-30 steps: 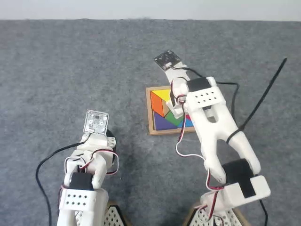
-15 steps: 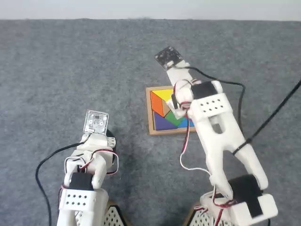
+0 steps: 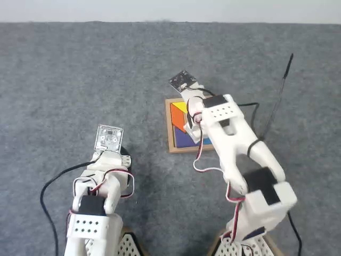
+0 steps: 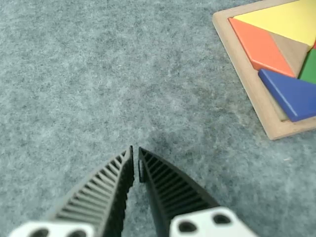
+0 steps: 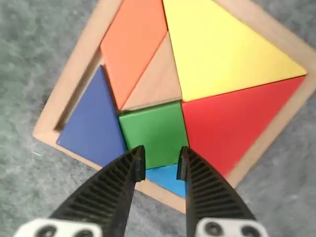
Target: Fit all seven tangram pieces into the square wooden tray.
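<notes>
Light-blue piece [image 5: 167, 181] half hidden behind right claw [image 5: 160, 152], seemingly seated.

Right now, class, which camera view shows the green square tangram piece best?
The right wrist view: the green square tangram piece lies nearly whole among its neighbours in the square wooden tray. The left wrist view catches a cut-off green sliver. In the high view the right arm covers that part of the tray.
</notes>
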### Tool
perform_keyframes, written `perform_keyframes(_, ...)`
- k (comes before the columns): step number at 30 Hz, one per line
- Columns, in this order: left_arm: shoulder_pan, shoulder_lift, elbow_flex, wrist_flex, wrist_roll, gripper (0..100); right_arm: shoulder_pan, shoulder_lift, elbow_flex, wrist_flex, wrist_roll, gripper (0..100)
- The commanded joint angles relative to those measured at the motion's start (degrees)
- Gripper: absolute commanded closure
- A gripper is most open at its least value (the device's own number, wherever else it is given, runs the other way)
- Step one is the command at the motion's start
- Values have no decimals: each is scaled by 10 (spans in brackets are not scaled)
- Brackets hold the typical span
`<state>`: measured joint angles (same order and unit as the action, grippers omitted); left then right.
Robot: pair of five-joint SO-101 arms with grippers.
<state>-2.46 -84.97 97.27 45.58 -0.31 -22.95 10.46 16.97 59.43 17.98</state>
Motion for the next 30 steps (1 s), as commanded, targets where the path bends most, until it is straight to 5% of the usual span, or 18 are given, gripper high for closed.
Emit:
perform_keyframes(1, -3, -7, -5, 1, 4, 985, -11, 7, -34, 5, 7, 869)
perform_keyframes(30, -3, -7, -5, 1, 4, 985, -22, -86, 34, 25, 4, 868)
